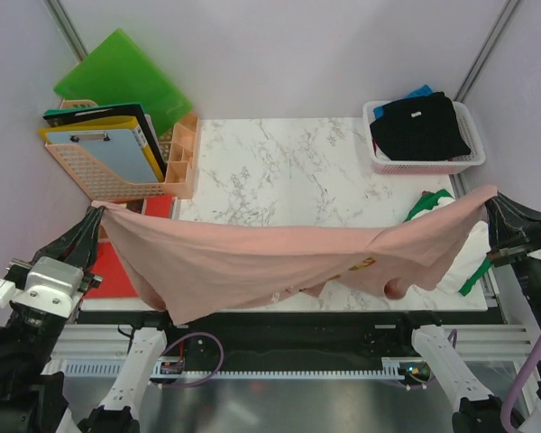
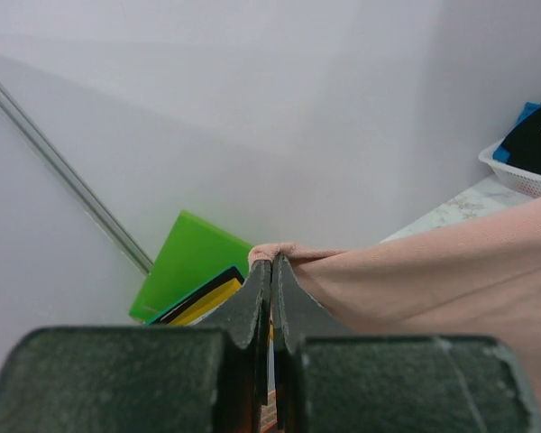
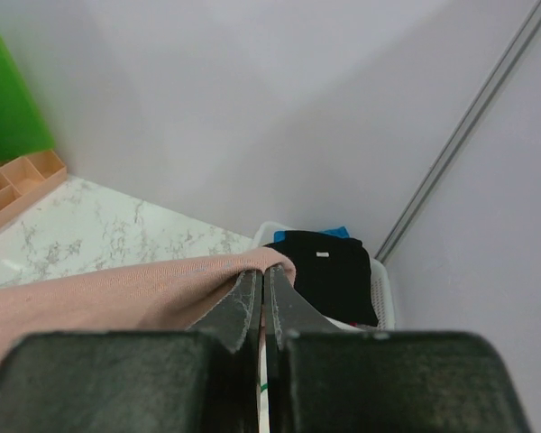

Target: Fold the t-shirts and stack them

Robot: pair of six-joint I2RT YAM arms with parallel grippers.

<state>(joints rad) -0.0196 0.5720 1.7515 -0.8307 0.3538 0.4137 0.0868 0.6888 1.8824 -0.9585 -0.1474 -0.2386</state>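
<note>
You are holding the dusty pink t-shirt (image 1: pixel 279 257) stretched in the air between both arms, across the near edge of the marble table (image 1: pixel 288 162). Your left gripper (image 2: pixel 271 266) is pinching one corner of it, jaws pressed tight together on the cloth, out at the left beside the peach desk organizer (image 1: pixel 117 180) and above the red folder (image 1: pixel 104 266). Your right gripper (image 3: pixel 262 272) is clamping the opposite corner the same way, at the table's right edge near the white basket (image 1: pixel 476 161). The shirt is pulling taut along its top edge and sagging below, its lower part bunching toward the right, where a bit of the chest print (image 1: pixel 362 264) is showing. Under its right end, white and green garments (image 1: pixel 426 204) are lying crumpled on the table. In the basket a black t-shirt (image 1: pixel 419 126) is sitting on top of a blue t-shirt (image 1: pixel 421 91).
</note>
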